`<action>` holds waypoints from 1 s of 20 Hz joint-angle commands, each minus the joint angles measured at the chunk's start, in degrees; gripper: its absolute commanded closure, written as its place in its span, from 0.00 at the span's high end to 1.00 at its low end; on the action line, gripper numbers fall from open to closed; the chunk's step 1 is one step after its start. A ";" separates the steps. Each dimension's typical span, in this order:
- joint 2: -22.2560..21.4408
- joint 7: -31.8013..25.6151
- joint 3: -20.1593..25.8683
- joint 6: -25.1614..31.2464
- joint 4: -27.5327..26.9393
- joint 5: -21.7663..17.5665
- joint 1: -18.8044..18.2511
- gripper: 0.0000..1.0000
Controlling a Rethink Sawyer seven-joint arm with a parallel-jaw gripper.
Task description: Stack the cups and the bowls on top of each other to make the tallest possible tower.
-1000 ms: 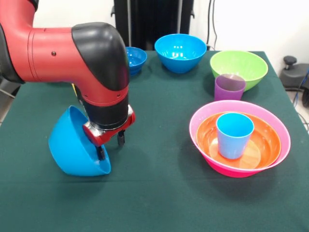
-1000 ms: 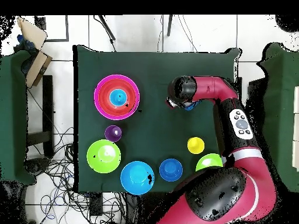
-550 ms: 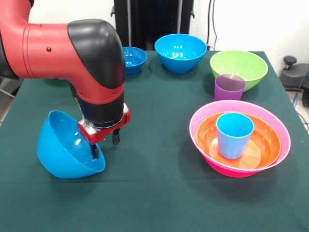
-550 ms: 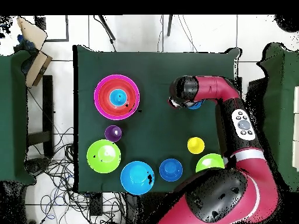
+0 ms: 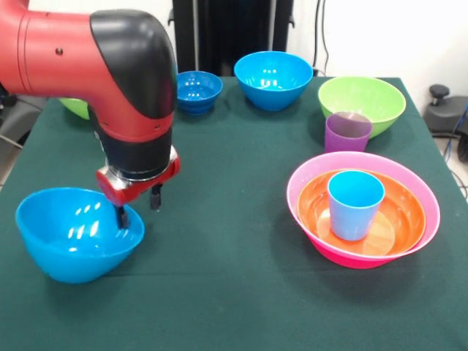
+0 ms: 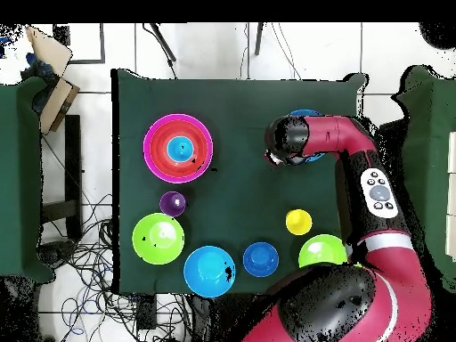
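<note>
At nine o'clock on the bench (image 5: 234, 292) I see the bright blue bowl (image 5: 77, 234) upright, my jaws (image 5: 137, 207) open astride its rim, one finger inside. At three o'clock sits the tower (image 5: 363, 208): pink bowl, orange bowl, light blue cup.

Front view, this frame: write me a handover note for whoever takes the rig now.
Claw: one finger inside, one outside the rim of a bright blue bowl that sits upright on the table; jaws open.
Tower: pink bowl, orange bowl, light blue cup.
Loose: purple cup, two lime green bowls, two more blue bowls, yellow cup.
Left: stack everything else.
</note>
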 commanded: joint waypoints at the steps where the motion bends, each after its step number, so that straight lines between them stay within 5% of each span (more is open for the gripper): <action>1: -4.76 3.64 -4.01 -5.85 7.24 -4.22 4.74 1.00; 17: -12.12 15.83 -11.60 -18.02 22.94 -2.00 14.19 1.00; 20: -10.39 19.30 -13.76 -21.40 23.97 -2.54 16.82 1.00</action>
